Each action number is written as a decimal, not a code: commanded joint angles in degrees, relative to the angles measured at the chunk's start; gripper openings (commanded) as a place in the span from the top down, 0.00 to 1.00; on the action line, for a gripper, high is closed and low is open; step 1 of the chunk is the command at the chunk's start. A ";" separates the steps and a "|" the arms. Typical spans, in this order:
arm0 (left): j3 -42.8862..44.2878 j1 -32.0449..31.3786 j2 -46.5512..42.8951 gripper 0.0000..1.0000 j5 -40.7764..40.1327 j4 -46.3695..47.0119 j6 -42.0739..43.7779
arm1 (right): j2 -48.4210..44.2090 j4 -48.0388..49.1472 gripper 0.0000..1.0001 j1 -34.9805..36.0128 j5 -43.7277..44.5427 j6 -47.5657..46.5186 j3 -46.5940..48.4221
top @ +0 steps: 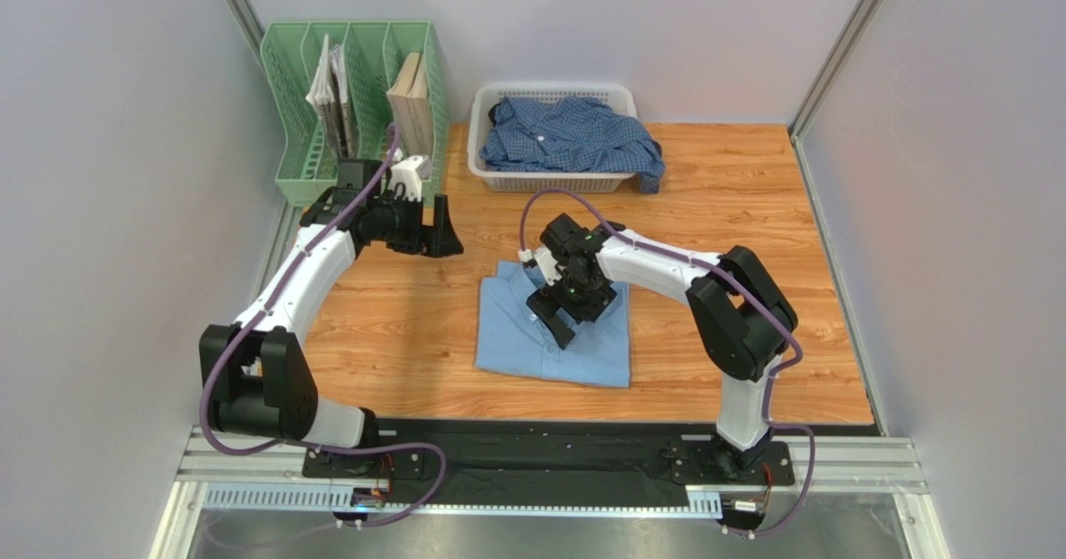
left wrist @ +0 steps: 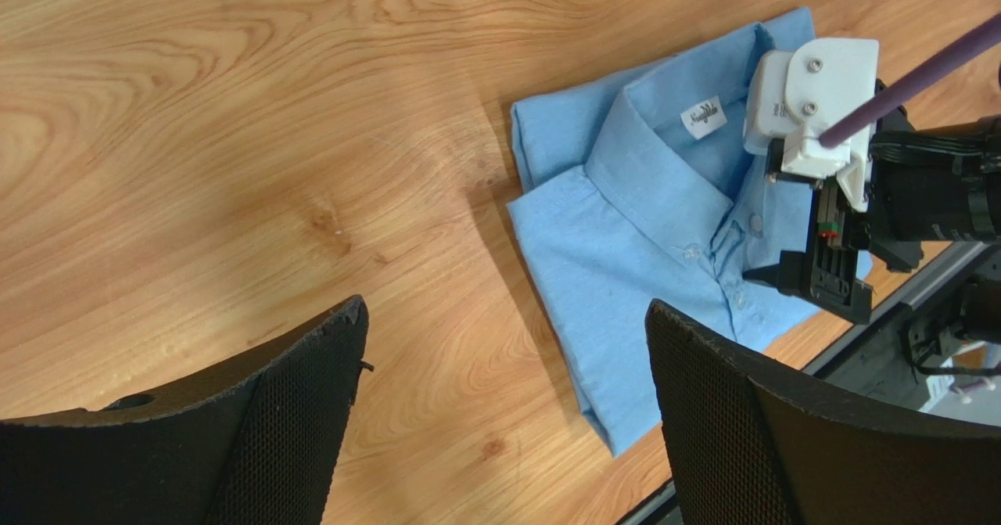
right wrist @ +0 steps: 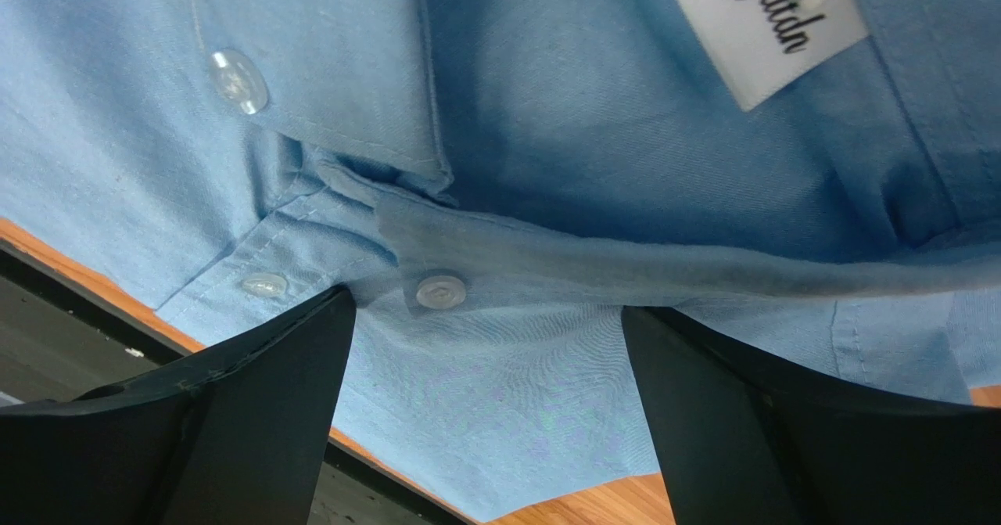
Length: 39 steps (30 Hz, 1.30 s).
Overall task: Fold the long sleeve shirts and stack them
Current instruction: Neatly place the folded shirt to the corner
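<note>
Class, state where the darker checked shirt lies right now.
In the top view, the darker checked shirt sits bunched in the white basket at the back, right of the green rack.

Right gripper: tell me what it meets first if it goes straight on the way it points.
The right gripper, jaws open, points down at the folded light blue shirt; it would meet the cloth near the collar first. The gap looks small, but depth is hard to judge.

The sky-blue shirt is plain, with a white label. The checked shirt is darker blue. White basket, pale green file rack, orange-brown woodgrain desk.
</note>
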 commanded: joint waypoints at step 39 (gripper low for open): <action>5.60 4.94 -3.73 0.03 8.02 -0.52 -1.68 | -12.35 -16.33 0.04 -64.85 -1.88 -19.21 4.45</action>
